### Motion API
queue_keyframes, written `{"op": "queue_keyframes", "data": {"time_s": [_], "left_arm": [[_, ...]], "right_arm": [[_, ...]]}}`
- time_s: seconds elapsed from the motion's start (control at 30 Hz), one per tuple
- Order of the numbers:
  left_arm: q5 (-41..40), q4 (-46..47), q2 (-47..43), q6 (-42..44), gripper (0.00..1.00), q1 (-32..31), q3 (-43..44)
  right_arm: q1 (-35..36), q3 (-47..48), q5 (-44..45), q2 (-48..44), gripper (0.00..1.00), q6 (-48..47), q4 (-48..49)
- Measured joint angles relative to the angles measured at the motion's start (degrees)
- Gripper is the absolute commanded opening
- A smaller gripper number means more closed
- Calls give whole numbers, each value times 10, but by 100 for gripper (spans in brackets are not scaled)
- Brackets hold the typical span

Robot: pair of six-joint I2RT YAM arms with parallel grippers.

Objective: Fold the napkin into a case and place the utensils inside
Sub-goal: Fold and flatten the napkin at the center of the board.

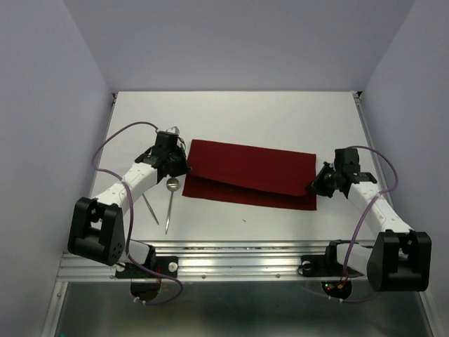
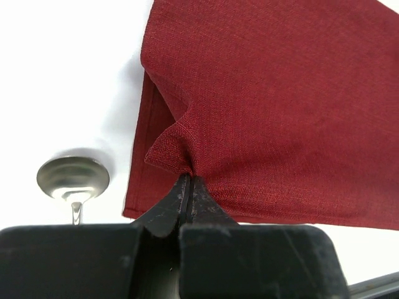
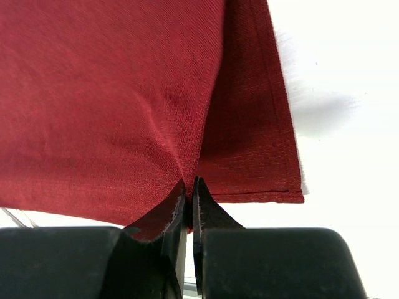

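Note:
The dark red napkin (image 1: 251, 174) lies across the middle of the table, its upper layer folded over a lower one that sticks out along the near edge. My left gripper (image 1: 184, 167) is shut on the napkin (image 2: 274, 112) at its left end, pinching a small peak of cloth. At the right end my right gripper (image 1: 316, 184) is shut on the upper layer of the napkin (image 3: 106, 99). The spoon (image 1: 170, 199) lies just left of the napkin, its bowl (image 2: 73, 177) beside the cloth's corner. A thin straight utensil (image 1: 149, 207) lies left of the spoon.
A metal rail (image 1: 231, 258) runs along the near table edge, between the two arm bases. White walls close in the table on the left, right and back. Purple cables loop above both arms.

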Motion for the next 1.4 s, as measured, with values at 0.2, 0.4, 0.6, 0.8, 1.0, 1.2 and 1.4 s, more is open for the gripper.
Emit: {"op": "queue_keyframes", "data": {"time_s": [0.2,0.4,0.6,0.8,1.0,1.2,1.4], "left_arm": [[0,-17,-37,-5,0,-1,0],[0,-7,-47,-19,0,-8,-35],[0,0,-33,-31,0,-12,-63],[0,8,-18,-38,0,-17,-63],[0,9,-10,-43,0,-20,-63],[-3,9,-11,-47,0,-23,-64],[-7,-15,-31,-47,0,-24,-59]], "right_arm": [[0,1,0,-12,3,5,-6],[0,-15,-1,-11,3,14,1],[0,-45,0,0,3,17,14],[0,-56,0,1,4,20,25],[0,-68,0,1,4,21,32],[0,-69,1,6,4,22,33],[0,-69,13,-4,4,27,31]]}}
